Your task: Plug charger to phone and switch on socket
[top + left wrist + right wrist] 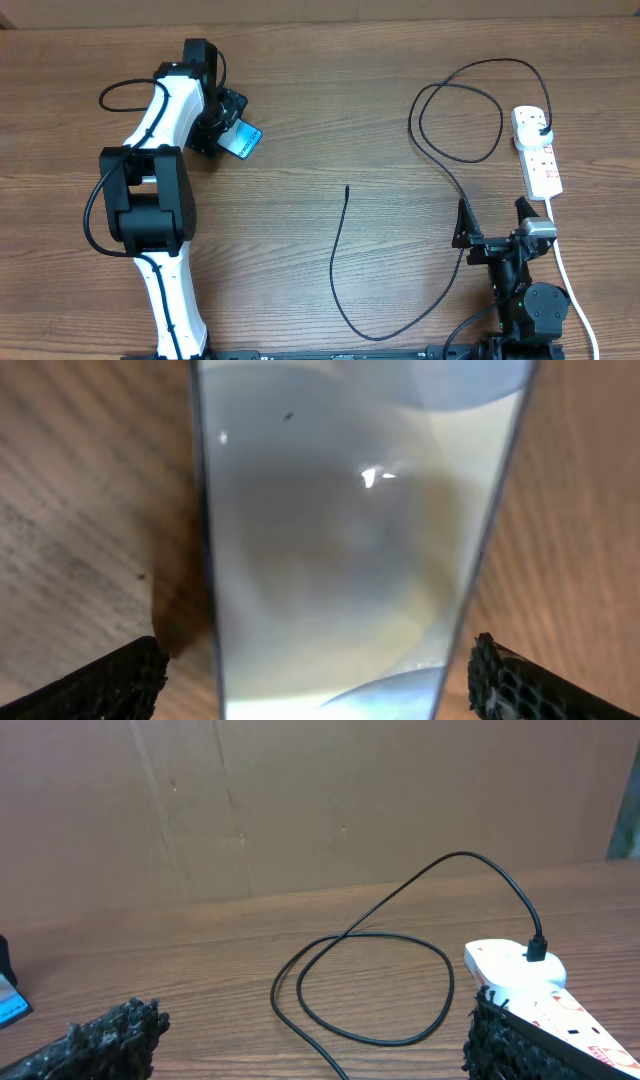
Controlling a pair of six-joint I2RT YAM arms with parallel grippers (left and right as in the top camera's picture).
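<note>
The phone (244, 139), its teal screen lit, lies at the far left of the table. My left gripper (222, 122) is over one end of it. In the left wrist view the phone (340, 530) fills the space between the open fingers (318, 670), with a gap on each side. The black charger cable (338, 262) has its free tip (346, 189) mid-table and its plug (541, 122) in the white socket strip (540, 160). My right gripper (492, 224) is open and empty near the front, in front of the cable loop (370, 995) and beside the strip (520, 975).
The strip's thick white cord (568, 275) runs toward the front right edge. The charger cable loops (460, 125) left of the strip and sweeps along the front (385, 335). A brown cardboard wall (300, 810) stands behind the table.
</note>
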